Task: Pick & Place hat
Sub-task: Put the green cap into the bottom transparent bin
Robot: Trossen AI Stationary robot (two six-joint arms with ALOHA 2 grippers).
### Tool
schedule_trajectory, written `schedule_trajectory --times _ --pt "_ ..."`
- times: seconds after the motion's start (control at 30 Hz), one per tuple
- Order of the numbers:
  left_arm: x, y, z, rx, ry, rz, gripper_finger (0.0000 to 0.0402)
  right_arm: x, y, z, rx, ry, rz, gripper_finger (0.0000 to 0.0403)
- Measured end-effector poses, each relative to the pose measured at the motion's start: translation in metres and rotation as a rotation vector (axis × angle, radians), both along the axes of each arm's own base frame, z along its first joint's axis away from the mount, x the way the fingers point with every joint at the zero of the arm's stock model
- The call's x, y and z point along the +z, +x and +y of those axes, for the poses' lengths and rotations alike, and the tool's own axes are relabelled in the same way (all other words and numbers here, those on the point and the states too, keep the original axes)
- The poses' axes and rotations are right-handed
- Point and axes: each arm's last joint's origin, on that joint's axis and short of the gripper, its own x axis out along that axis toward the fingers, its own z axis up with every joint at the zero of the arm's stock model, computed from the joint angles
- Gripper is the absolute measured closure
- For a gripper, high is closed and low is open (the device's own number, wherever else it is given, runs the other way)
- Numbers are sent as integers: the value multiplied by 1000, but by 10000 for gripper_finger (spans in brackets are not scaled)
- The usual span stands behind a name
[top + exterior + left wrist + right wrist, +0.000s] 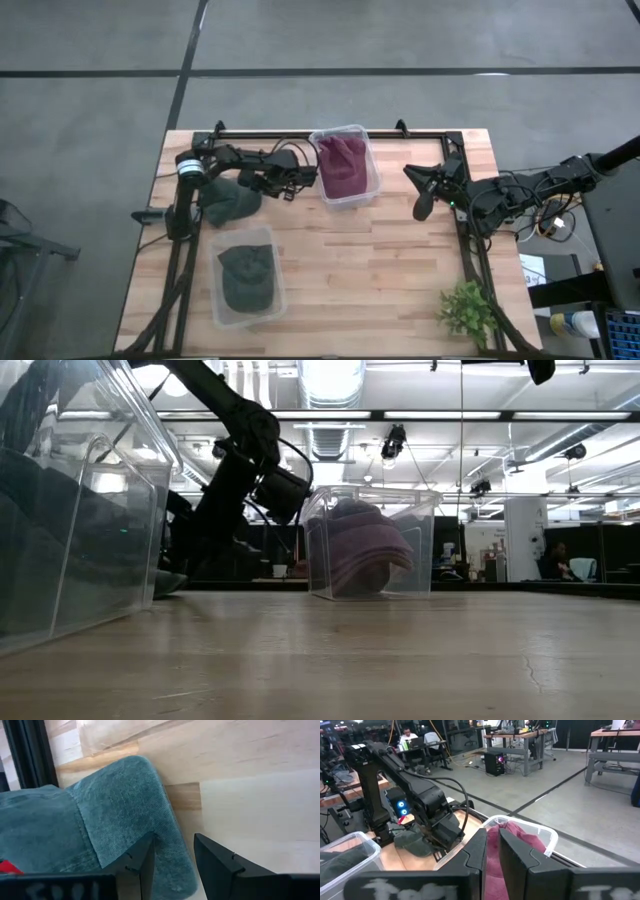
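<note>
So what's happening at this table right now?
The left gripper is down over a loose teal-green hat on the table's left side, fingers open around the hat's edge but not yet closed on it. A maroon hat sits in a clear bin at the far middle, and a dark green hat lies in another bin nearer the front. The right gripper waits at the right, shut and empty.

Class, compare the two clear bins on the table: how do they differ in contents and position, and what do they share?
The far bin holds a maroon hat; the near bin holds a dark green hat. The far bin sits at the table's back edge, near the middle; the near bin sits toward the front left. Both are clear, lidless plastic, each with one hat inside.
</note>
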Motion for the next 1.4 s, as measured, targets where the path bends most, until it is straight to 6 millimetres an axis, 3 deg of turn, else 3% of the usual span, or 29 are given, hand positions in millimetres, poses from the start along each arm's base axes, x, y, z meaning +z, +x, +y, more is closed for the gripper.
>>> schedule_trajectory --times 0.4,0.67,1.4 --pt "14 7 -7 -28 47 11 271 1 0 0 -2 3 -11 360" --pt "0 9 -6 -48 27 77 271 4 1 0 -3 12 -41 360" --pt "-7 12 -6 -35 43 149 271 5 2 1 24 18 -49 360"
